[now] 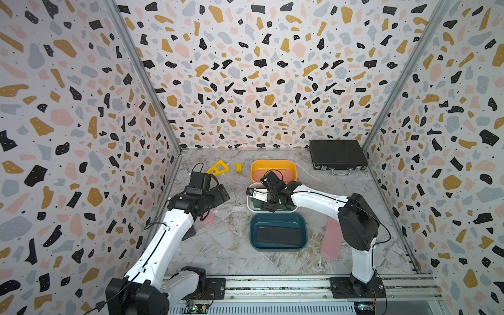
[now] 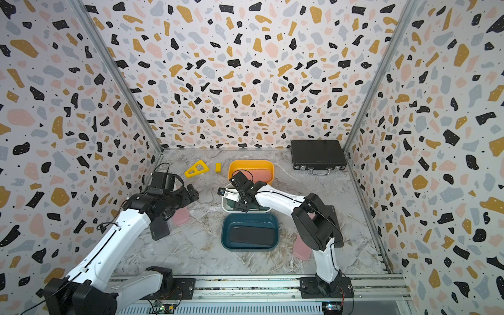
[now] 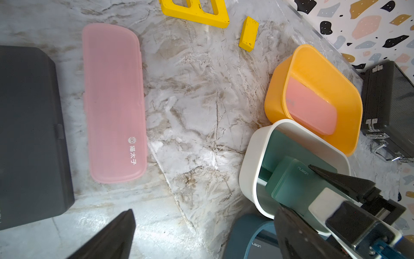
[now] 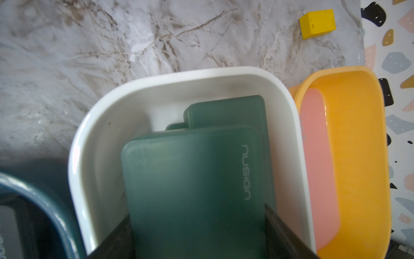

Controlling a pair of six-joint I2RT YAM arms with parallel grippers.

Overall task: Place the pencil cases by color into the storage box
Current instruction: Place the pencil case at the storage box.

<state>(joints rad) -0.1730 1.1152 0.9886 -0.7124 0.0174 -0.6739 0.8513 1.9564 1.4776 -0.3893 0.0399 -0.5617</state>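
Three storage boxes stand in a row: orange (image 1: 272, 162) holding a pink pencil case (image 4: 318, 157), white (image 1: 251, 207) holding a green case (image 4: 224, 112), dark blue (image 1: 253, 231) holding a black case (image 1: 279, 235). My right gripper (image 4: 199, 235) is shut on another green pencil case (image 4: 190, 179), tilted down into the white box. My left gripper (image 3: 203, 237) hangs open over bare table, nothing between its fingers. Beside it lie a pink case (image 3: 114, 101) and a black case (image 3: 29, 134). Another pink case (image 1: 330, 242) lies by the right arm, partly hidden.
A black briefcase (image 1: 336, 154) sits at the back right corner. A yellow triangular frame (image 1: 218, 167) and a small yellow block (image 1: 238, 167) lie at the back left. In a top view, a black case (image 2: 334, 226) shows behind the right arm's elbow. Patterned walls enclose three sides.
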